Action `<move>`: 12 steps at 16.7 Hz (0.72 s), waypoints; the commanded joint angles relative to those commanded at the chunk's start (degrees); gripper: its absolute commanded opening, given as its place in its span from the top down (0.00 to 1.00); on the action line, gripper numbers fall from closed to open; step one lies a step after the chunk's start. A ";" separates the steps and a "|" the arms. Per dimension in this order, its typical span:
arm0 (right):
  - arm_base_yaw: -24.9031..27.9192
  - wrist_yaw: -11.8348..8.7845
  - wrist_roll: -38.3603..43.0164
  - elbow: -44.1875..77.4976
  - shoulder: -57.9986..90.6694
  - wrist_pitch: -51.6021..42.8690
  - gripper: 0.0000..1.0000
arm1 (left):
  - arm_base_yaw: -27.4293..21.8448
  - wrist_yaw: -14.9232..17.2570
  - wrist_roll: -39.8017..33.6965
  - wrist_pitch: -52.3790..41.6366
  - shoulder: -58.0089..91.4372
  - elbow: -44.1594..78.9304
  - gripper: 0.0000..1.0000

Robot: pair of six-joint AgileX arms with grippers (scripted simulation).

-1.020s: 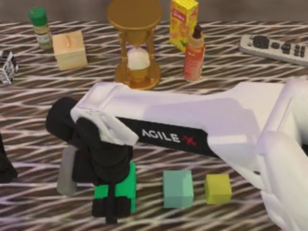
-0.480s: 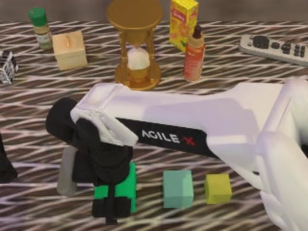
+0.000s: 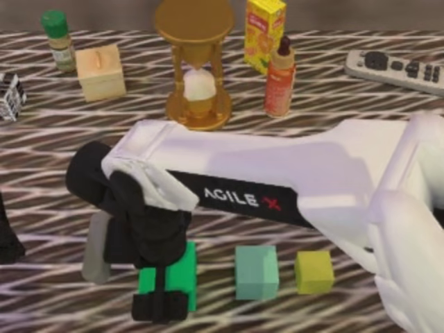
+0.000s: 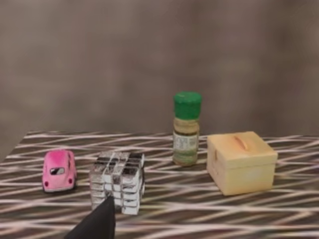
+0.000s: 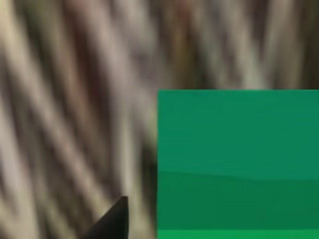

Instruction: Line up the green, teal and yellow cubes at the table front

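Three cubes stand in a row near the table's front edge: the green cube (image 3: 182, 270) at the left, the teal cube (image 3: 257, 272) in the middle, the yellow cube (image 3: 313, 271) at the right. My right arm reaches across from the right, and its gripper (image 3: 161, 305) hangs over the green cube's left part, open. In the right wrist view the green cube (image 5: 239, 159) rests on the table, with a gap between it and the one dark fingertip (image 5: 117, 214) that shows. My left gripper (image 3: 5, 243) is parked at the left edge, open.
Along the back stand a green-capped spice jar (image 3: 58, 40), a tan wooden block (image 3: 101, 71), a golden hourglass (image 3: 195, 62), a yellow carton (image 3: 264, 33), an orange bottle (image 3: 279, 78) and a remote (image 3: 395, 69). A mirrored cube (image 3: 10, 97) and a pink toy car (image 4: 59, 170) sit far left.
The right gripper's fingers have spread and shifted slightly toward the front edge, so more of the green cube shows between them. The green cube has shifted slightly toward the front edge; the other cubes and the left arm have not moved.
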 joint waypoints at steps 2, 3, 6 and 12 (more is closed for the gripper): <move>0.00 0.00 0.00 0.00 0.00 0.00 0.00 | 0.00 0.00 0.00 0.00 0.00 0.00 0.00; 0.00 0.00 0.00 0.00 0.00 0.00 0.00 | 0.00 0.00 0.00 0.00 0.00 0.00 0.00; -0.13 0.00 0.00 0.01 -0.02 -0.01 0.00 | 0.00 0.00 0.00 0.00 0.00 0.00 0.00; 0.07 -0.04 0.08 7.80 -1.04 -9.34 0.00 | 0.00 0.00 0.00 0.00 0.00 0.00 0.00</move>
